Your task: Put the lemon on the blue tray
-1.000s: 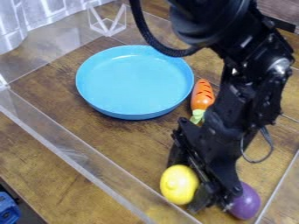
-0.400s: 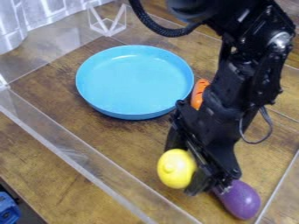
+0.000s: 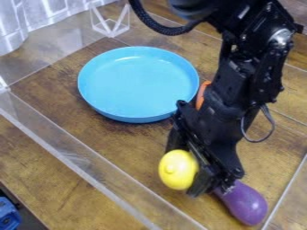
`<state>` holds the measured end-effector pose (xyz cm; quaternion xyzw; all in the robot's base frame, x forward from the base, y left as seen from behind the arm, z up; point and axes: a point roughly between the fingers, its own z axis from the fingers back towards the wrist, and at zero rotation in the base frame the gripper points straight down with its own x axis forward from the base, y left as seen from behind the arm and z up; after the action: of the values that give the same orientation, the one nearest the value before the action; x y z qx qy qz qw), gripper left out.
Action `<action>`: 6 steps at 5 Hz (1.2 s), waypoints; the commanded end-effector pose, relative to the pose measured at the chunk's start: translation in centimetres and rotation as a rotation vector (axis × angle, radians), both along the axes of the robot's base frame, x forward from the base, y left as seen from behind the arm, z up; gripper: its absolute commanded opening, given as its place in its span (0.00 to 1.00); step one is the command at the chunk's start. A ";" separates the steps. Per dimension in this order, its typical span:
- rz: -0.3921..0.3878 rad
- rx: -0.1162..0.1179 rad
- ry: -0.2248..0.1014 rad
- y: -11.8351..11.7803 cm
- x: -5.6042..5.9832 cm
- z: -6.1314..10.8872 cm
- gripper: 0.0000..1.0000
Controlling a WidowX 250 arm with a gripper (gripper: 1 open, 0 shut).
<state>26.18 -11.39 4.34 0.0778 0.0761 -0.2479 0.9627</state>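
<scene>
- Up and to the left of the gripper, close to it, the blue tray lies flat on the wooden table, its round dish bare and its raised rim facing the arm.
- A clear plastic wall runs along the near-left edge of the table, down and to the left of the gripper.
- The lemon sits right at the gripper, pressed against its left side; it looks lifted a little off the wood, though from this angle I cannot be sure it is clear of the surface.
- The gripper points down at the near-right part of the table, and its black fingers are closed around the lemon, holding the yellow fruit at their tip.
- Above the gripper, the black arm rises to the top of the view and leans to the right.
- Just behind the arm, up from the gripper, a sliver of the orange carrot peeks out near the tray's right rim; most of it is hidden by the arm.
- Down and to the right of the gripper, close beside the fingers, the purple eggplant rests on the table near the bottom corner.
</scene>
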 end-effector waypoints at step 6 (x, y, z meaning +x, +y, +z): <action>0.040 -0.062 -0.046 1.1 1.0 0.2 0.00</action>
<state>26.80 -10.86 3.84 0.0561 0.0614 -0.2412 0.9669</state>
